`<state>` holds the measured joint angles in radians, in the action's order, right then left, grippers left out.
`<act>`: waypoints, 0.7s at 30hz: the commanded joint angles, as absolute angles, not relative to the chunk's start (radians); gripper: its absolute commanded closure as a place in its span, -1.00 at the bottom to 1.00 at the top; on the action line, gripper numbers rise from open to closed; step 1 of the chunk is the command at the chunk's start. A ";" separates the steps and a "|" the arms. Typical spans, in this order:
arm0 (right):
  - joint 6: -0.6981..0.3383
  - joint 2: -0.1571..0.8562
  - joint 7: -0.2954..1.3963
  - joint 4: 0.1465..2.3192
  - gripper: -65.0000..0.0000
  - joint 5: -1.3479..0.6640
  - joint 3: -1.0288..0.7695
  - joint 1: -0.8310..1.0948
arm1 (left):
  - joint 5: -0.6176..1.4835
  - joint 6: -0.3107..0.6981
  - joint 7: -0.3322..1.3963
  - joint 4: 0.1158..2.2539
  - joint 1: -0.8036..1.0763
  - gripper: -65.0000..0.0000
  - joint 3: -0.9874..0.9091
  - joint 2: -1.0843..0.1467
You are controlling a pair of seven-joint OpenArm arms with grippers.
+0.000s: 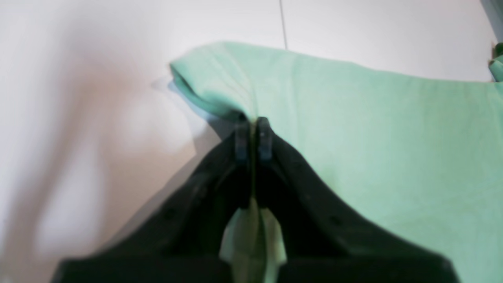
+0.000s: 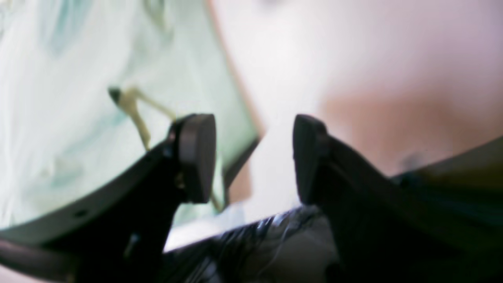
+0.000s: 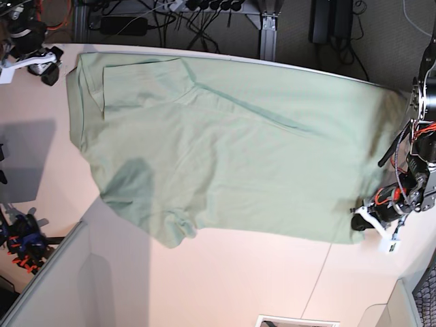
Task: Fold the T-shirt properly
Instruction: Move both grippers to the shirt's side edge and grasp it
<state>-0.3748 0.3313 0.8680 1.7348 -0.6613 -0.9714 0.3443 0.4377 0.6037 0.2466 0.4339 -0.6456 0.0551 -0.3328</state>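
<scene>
The T-shirt [image 3: 231, 150], pale mint green, lies spread across most of the white table [image 3: 225, 286] in the base view, reaching from the table's far edge at upper left to the lower right near the robot's left arm; one sleeve is folded in over the body near the top left, and a rumpled corner bunches at the lower left edge. In the left wrist view the left gripper [image 1: 253, 137] has its two black fingers pressed together on a fold of the shirt's edge [image 1: 353, 129], with green fabric pinched between them and showing again behind the tips; the cloth beside it rises in a rolled hem above the table [image 1: 78, 78]. A thin seam line runs across the tabletop beyond the shirt. The right gripper [image 2: 254, 157] stands with its jaws apart and nothing between them, the picture badly blurred; pale green cloth [image 2: 59, 118] fills the left of that view and bare table [image 2: 314, 51] the right. Beyond the table's far edge in the base view, dark cables and a power strip [image 3: 122, 26] lie on the floor among metal frame legs. No containers can be made out.
</scene>
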 commanded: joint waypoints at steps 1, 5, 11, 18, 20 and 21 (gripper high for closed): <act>-0.378 0.373 0.828 1.762 0.03 -0.673 -0.982 0.340 | 0.452 0.638 0.228 0.453 -0.679 1.00 0.054 -0.345; -0.378 0.455 0.806 1.763 0.03 -0.668 -0.966 0.258 | 0.455 0.693 0.229 0.453 -0.678 1.00 0.054 -0.347; -0.371 0.546 0.804 1.642 0.03 -0.627 -0.835 0.056 | 0.482 0.698 0.236 0.459 -0.682 1.00 0.054 -0.341; -0.320 0.551 0.753 1.460 0.03 -0.556 -0.659 -0.121 | 0.481 0.698 0.241 0.459 -0.681 1.00 0.054 -0.335; -0.309 0.551 0.729 1.380 0.03 -0.537 -0.616 -0.191 | 0.482 0.698 0.244 0.459 -0.682 1.00 0.054 -0.336; -0.309 0.551 0.717 1.333 0.03 -0.530 -0.597 -0.231 | 0.481 0.698 0.244 0.459 -0.681 1.00 0.054 -0.336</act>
